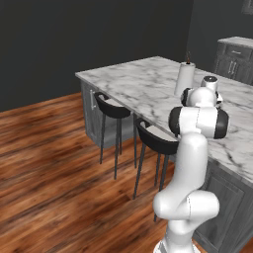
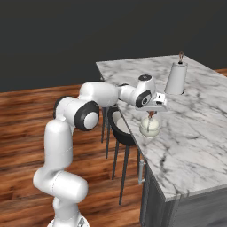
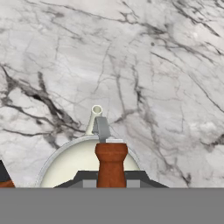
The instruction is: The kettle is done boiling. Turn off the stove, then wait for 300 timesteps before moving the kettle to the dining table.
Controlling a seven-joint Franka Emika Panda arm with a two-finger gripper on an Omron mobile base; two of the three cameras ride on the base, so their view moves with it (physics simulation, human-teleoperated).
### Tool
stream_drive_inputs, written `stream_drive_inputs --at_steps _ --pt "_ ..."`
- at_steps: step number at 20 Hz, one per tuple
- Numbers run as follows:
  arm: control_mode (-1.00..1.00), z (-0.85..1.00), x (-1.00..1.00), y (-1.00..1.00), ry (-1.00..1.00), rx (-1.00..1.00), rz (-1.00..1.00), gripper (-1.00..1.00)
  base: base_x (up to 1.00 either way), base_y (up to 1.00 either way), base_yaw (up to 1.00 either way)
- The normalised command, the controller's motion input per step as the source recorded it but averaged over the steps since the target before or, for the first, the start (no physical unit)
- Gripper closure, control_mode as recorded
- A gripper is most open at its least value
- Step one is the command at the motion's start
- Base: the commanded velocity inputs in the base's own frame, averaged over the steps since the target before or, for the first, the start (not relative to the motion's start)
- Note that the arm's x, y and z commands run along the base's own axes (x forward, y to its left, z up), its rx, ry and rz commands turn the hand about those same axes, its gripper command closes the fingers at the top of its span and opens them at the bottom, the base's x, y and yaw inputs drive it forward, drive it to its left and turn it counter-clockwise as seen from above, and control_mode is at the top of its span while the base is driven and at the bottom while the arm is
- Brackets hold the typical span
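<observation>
Right base view: the white arm reaches from lower left toward centre frame, glossy segments with dark joint bands. Its gripper (image 2: 151, 113) hangs over the kettle (image 2: 149, 127), clenched on the reddish-brown wooden bar of the kettle's handle. The kettle is a small, round, cream-white body, sitting at or just above the dining table (image 2: 195, 133), near the table's left edge at centre frame; whether its base touches the marble I cannot tell from this angle.

Table top: white marble with grey veining, smooth, sharp-cornered; base is dark grey panelling. A black round stool (image 2: 119, 128) stands tucked against the left edge, thin dark legs on a warm wood-plank floor.

Upper right of the same view: a pale, tapered cylindrical container (image 2: 176, 78) stands upright on the marble, well apart from the kettle, something thin and dark poking from its top.

Hand view: bottom centre, the wooden bar (image 3: 111, 164) rises chunky and flared, gripped at its base; behind it the cream dome and short spout (image 3: 96, 114) against veined marble.

Left base view: the arm's shoulder hides the gripper; the container (image 1: 185, 79) and two stools (image 1: 112, 107) show along the table edge.
</observation>
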Motion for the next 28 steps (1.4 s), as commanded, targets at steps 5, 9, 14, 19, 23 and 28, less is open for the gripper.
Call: stream_drive_inputs --at_steps 5,9,14,19,23,28 --pt "-1.0 -0.1 0.19 -0.06 0.0 0.0 0.0 1.0 0.0 0.0 0.0" --pt "-1.0 -0.11 0.19 -0.05 0.0 0.0 0.0 1.0 0.0 0.0 0.0" --pt "-1.0 -0.1 0.18 -0.05 0.0 0.0 0.0 1.0 0.0 0.0 0.0" --pt "-1.0 -0.11 0.14 -0.04 0.0 0.0 0.0 1.0 0.0 0.0 0.0" --pt "-1.0 -0.15 0.04 0.0 0.0 0.0 0.0 -1.0 0.0 0.0 0.0" --pt "-1.0 -0.04 0.0 0.0 0.0 0.0 0.0 -1.0 0.0 0.0 0.0"
